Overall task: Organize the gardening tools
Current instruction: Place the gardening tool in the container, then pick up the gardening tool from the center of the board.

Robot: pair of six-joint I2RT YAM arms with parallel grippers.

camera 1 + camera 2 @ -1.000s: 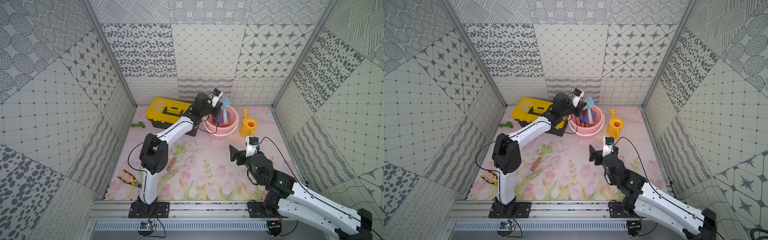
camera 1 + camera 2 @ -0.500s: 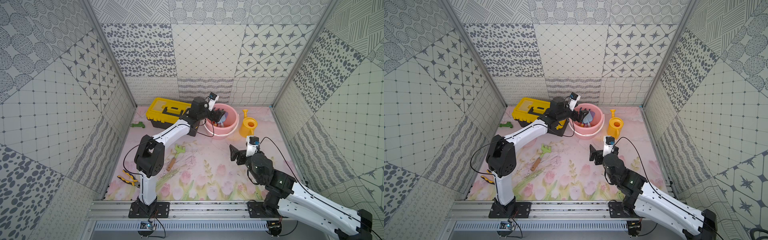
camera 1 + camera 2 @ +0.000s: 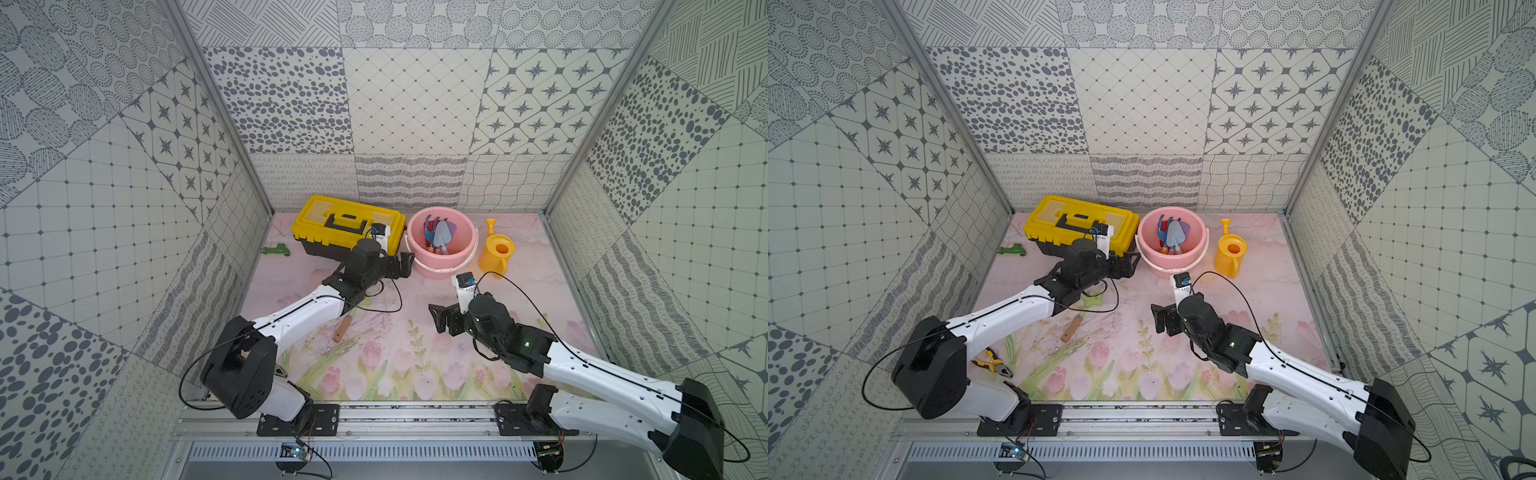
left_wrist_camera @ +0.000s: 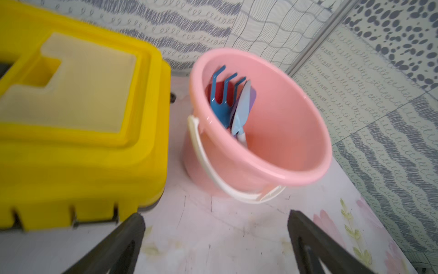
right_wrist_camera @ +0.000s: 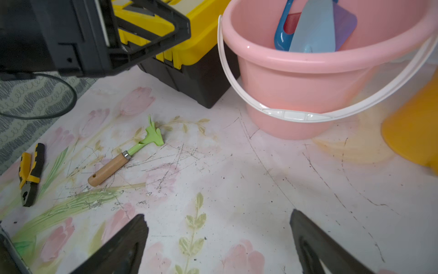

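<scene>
Both grippers are shown with jaws spread wide and nothing held: the left gripper (image 3: 401,266) is poised just in front of the pink bucket (image 3: 441,268), the right gripper (image 3: 438,320) well above the middle of the bench (image 3: 395,353). Four tools are stood inside the bucket near the back edge — blue three-prong fork (image 4: 220,106), red square spade (image 5: 292,22), light-blue trowel (image 5: 312,28), purple scoop (image 5: 344,26). The green rake (image 5: 151,135) is seen lying flat toward the left edge, partly under the left arm — the yellow watering can (image 3: 496,253) is set just right of the bucket.
</scene>
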